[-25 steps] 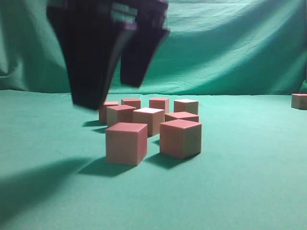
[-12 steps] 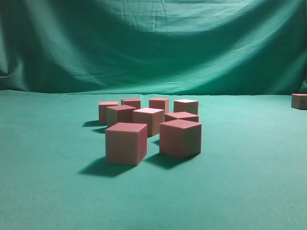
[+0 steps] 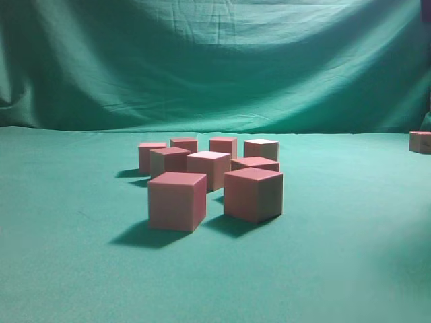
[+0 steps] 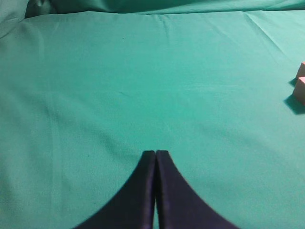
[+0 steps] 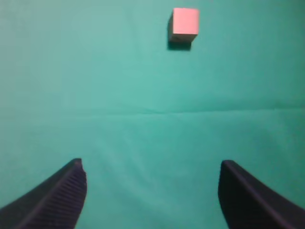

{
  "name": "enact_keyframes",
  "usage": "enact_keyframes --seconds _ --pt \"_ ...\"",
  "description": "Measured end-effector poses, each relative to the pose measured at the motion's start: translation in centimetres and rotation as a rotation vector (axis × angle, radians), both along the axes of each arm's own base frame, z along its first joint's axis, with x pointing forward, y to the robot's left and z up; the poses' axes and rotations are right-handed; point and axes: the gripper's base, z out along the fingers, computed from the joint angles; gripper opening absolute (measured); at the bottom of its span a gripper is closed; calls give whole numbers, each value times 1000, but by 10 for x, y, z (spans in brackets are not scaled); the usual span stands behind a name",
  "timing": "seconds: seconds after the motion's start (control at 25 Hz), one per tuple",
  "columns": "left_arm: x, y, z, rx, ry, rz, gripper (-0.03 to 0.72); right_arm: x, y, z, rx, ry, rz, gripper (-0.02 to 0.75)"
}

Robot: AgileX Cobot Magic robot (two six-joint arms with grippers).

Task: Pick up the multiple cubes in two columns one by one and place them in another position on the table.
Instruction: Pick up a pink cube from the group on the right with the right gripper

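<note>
Several reddish-pink and tan cubes [image 3: 213, 176] stand in two loose columns on the green table [image 3: 81, 269]; the two nearest are at the left front [image 3: 177, 200] and the right front [image 3: 253, 194]. One cube [image 3: 419, 142] sits alone at the far right edge. Only a dark sliver of a gripper shows at the upper right edge of the exterior view. My left gripper [image 4: 156, 153] is shut and empty above bare cloth, with two cube corners [image 4: 300, 86] at that view's right edge. My right gripper [image 5: 151, 167] is wide open and empty above the cloth, well short of a single cube [image 5: 185, 22].
A draped green cloth backdrop [image 3: 215, 67] closes off the far side of the table. A crease [image 5: 157, 112] runs across the cloth between my right gripper and the single cube.
A second ago a black gripper hung in the upper left of the exterior view above the cubes; it has left that view. The cubes have not moved.
</note>
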Motion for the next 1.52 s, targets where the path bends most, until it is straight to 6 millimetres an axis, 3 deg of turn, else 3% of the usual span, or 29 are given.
enact_keyframes --seconds 0.28,0.48,0.64,0.92,1.28,1.52 --pt "0 0 0 0 0 0 0 62 -34 -50 82 44 -105 562" --pt "0 0 0 0 0 0 0 112 -37 -76 62 32 -47 562" --pt "0 0 0 0 0 0 0 137 -37 -97 44 45 7 562" --pt "0 0 0 0 0 0 0 146 -38 -126 11 102 39 562" --pt "0 0 0 0 0 0 0 151 -39 -138 3 91 47 562" --pt "0 0 0 0 0 0 0 151 -38 -138 12 91 36 256"
